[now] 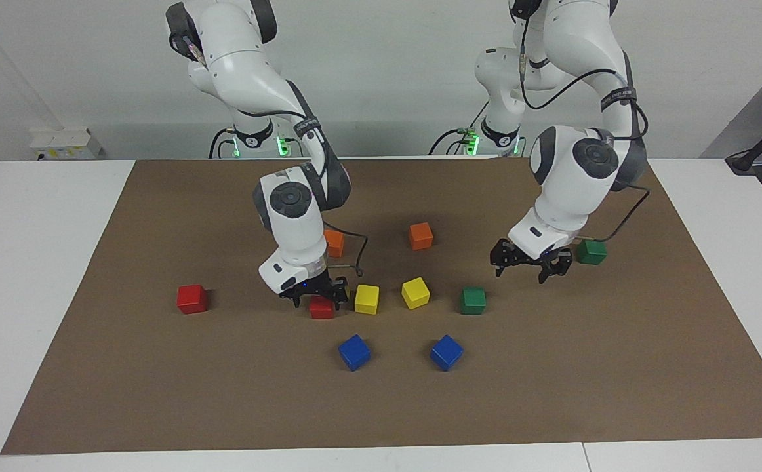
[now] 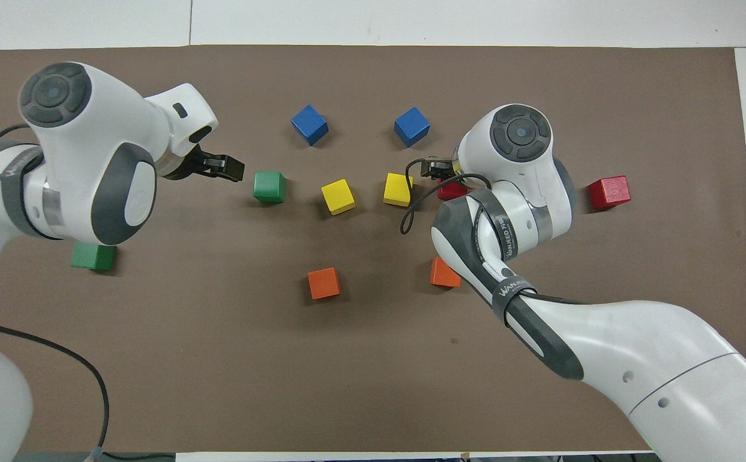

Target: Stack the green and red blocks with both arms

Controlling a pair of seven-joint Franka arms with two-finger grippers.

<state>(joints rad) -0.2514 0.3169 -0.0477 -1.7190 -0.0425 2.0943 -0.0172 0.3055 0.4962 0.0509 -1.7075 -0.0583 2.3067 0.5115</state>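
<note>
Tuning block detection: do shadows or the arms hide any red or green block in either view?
Facing view: shadows faint, all four show, the right arm just clipping one red block. Overhead view: that arm hides most of it; the rest show.

A grey band [image 2: 509, 242] around the right arm [image 2: 604, 346] carries white lettering that reads roughly "WANJEED", with a round logo beside it. A similar band [image 1: 613, 97] on the left arm [image 1: 578, 39] bears lettering too small to make out.
</note>
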